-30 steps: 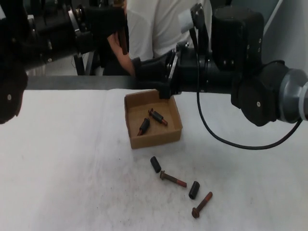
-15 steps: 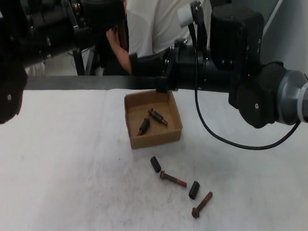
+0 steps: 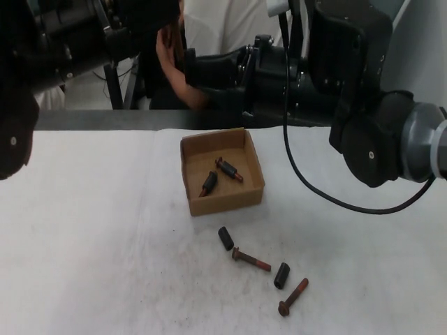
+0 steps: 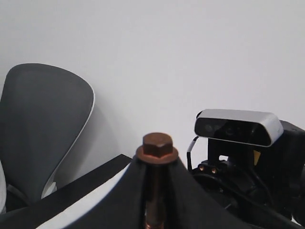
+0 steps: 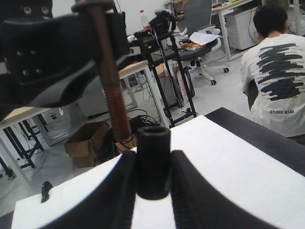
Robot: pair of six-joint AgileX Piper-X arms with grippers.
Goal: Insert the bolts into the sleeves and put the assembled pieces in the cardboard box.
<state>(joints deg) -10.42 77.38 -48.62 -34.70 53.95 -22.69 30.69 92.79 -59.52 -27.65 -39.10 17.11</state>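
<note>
In the left wrist view my left gripper (image 4: 156, 164) is shut on a rusty bolt (image 4: 157, 149), hex head up. My right gripper (image 5: 153, 167) is shut on a black sleeve (image 5: 152, 160), held upright. The bolt's threaded shank (image 5: 113, 100) hangs just above and beside the sleeve's open mouth. Both arms meet high over the bench's far edge, with the right gripper (image 3: 202, 68) behind the cardboard box (image 3: 223, 199). Two assembled pieces (image 3: 209, 183) (image 3: 229, 169) lie in the box. On the white cloth lie two loose sleeves (image 3: 225, 238) (image 3: 281, 275) and two loose bolts (image 3: 251, 260) (image 3: 292, 296).
A black strip (image 3: 105, 120) runs along the bench's far edge. A person in a white shirt (image 3: 230, 28) stands behind it. The right arm's bulky joints (image 3: 377, 139) overhang the right side of the bench. Bare white cloth (image 3: 84, 230) spreads to the left.
The right gripper has risen from just above the box's far rim and shifted left toward the left gripper. The left arm has also lifted. The parts on the cloth have not moved.
</note>
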